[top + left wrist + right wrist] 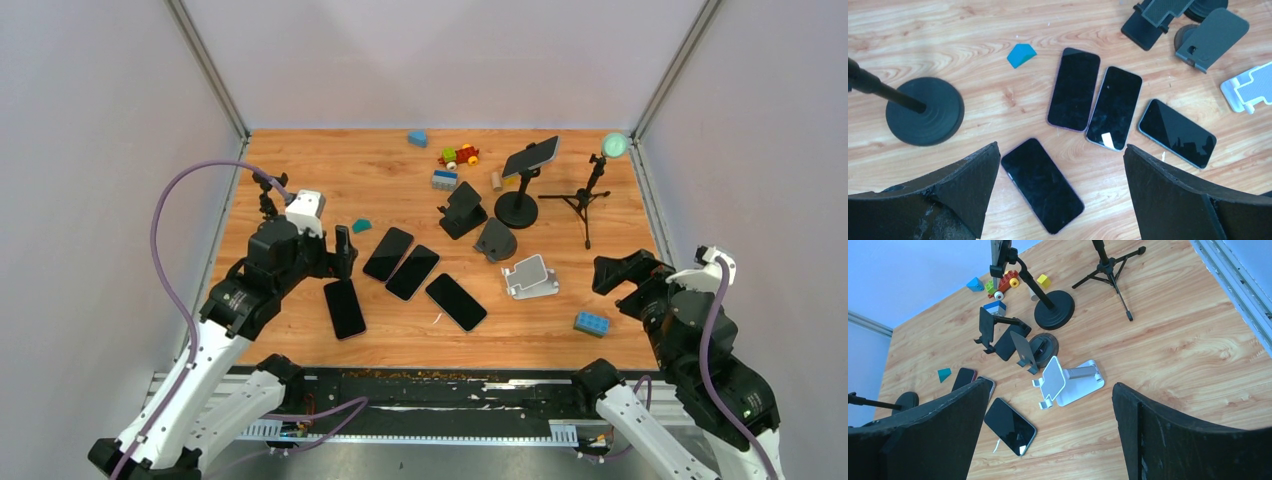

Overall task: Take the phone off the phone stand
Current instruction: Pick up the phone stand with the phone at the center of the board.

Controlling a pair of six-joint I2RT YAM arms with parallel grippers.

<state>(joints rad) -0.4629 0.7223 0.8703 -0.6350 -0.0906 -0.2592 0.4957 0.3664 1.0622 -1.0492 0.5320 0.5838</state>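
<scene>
A dark phone [530, 156] sits tilted in the clamp of a black phone stand with a round base [517, 208] at the back right. In the right wrist view only its edge shows at the top [998, 249], above the stand's base [1054, 302]. My left gripper [341, 256] is open and empty over the left side, above a phone lying flat [1042, 185] between its jaws [1060, 160]. My right gripper [618, 280] is open and empty at the near right; it [1050, 390] faces the white stand [1068, 382], well short of the clamped phone.
Several loose phones [413, 271] lie flat in the middle. A black stand [462, 210], a grey stand [495, 240] and a white stand [530, 277] are there. A small tripod [585, 197], a black pole base [924, 111], a blue brick [591, 323], a teal block [361, 226] and toys [458, 156] are around.
</scene>
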